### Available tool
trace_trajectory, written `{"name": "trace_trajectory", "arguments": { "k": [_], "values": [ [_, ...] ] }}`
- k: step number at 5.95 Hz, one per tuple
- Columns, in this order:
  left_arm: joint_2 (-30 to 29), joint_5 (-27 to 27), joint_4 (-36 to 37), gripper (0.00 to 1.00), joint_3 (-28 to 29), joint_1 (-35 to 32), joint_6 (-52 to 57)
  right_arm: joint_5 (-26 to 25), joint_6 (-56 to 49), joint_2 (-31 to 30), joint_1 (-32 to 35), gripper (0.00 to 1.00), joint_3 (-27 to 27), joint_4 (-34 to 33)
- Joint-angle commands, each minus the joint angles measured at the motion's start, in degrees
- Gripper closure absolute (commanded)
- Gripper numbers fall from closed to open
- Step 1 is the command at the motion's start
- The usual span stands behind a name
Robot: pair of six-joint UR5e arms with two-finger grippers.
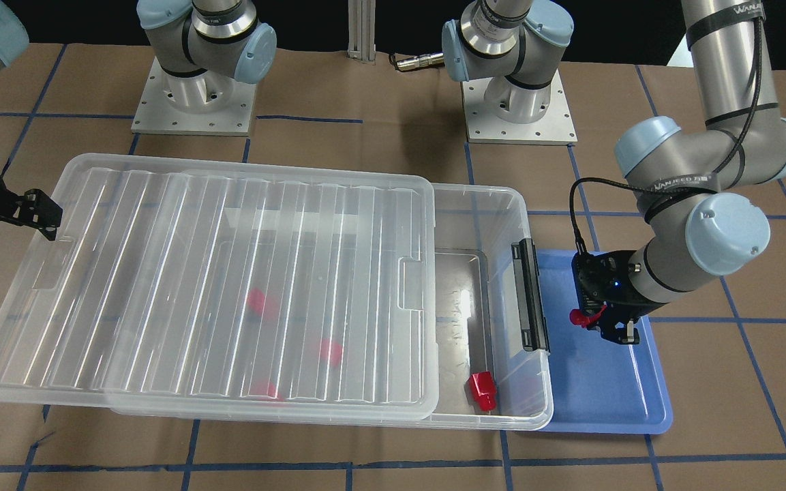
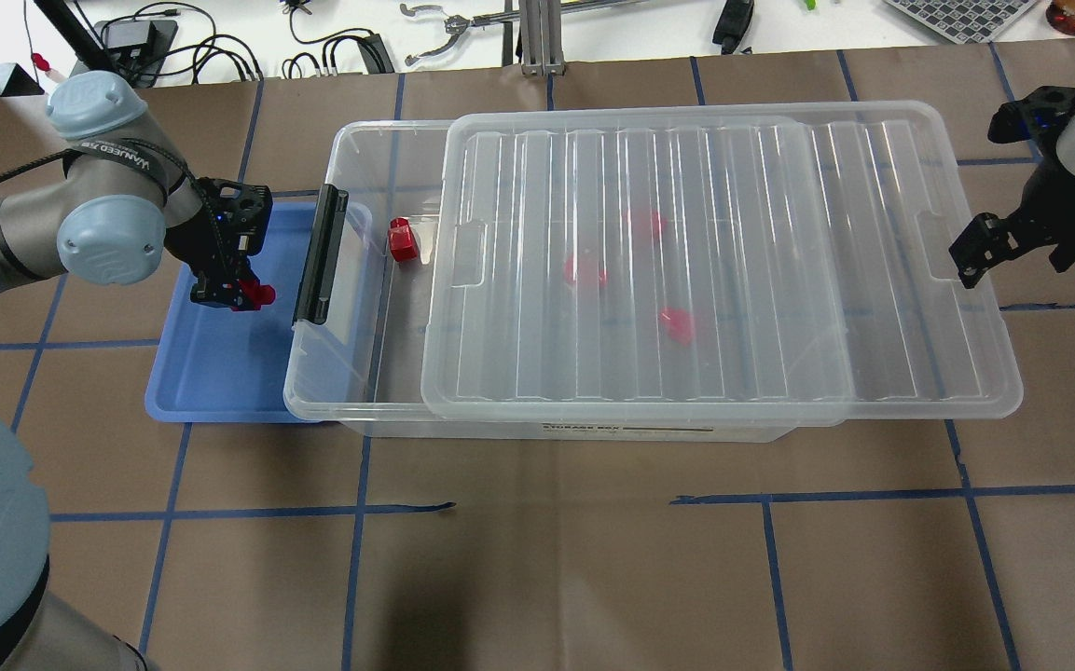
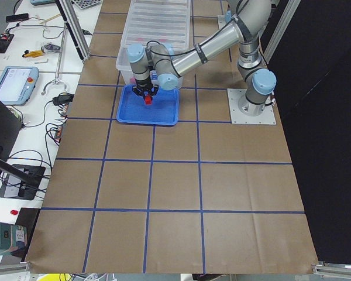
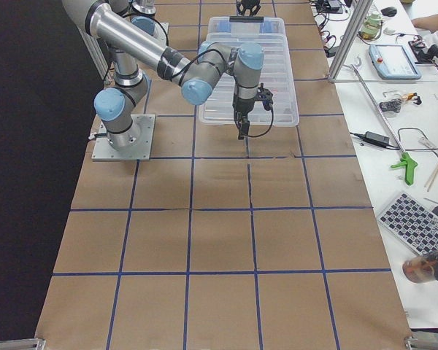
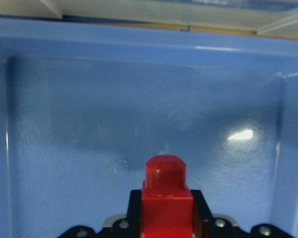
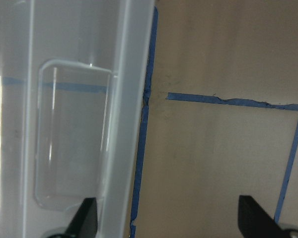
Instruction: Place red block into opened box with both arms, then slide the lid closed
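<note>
Brown paper taped into a blue grid covers the surface point(image 2: 546, 578), and the clear box point(image 1: 461, 300) lies across the middle of my overhead view. Its lid point(image 1: 181, 286) rests on top, offset toward the right of that frame. It overhangs the box there and leaves a strip uncovered at the left end, by the black latch point(image 1: 529, 293). My left hand point(image 2: 243, 296) is over the blue tray point(image 1: 611, 395), just left of the box in that view, fingers closed on a red block point(image 5: 166, 198). A second block point(image 1: 482, 392) lies in the uncovered strip; three more point(image 1: 263, 303) show blurred through the lid. My right hand point(image 2: 973, 250) is spread wide, holding nothing, at the lid's right edge.
</note>
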Motion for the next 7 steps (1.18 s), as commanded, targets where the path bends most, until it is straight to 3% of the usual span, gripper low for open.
{"name": "trace_trajectory", "arguments": {
  "k": [1, 2, 4, 7],
  "values": [
    [5.91, -0.35, -12.32, 1.00, 6.52, -3.92, -5.00, -0.02, -1.80, 0.01, -1.19, 0.00, -0.08, -1.00],
    [7.16, -0.70, -14.98, 1.00, 7.77, -6.81, -8.51, -0.72, -3.11, 0.01, -1.80, 0.00, -0.08, -1.79],
    [5.51, -3.94, -12.48, 1.00, 6.39, -13.83, -18.43, -0.72, -4.44, 0.01, -3.74, 0.00, -0.16, -1.88],
    [1.21, -4.39, 0.69, 1.00, -0.55, -18.07, -20.40, -0.64, -4.27, -0.60, -4.45, 0.00, -1.56, -1.62]
  ]
}}
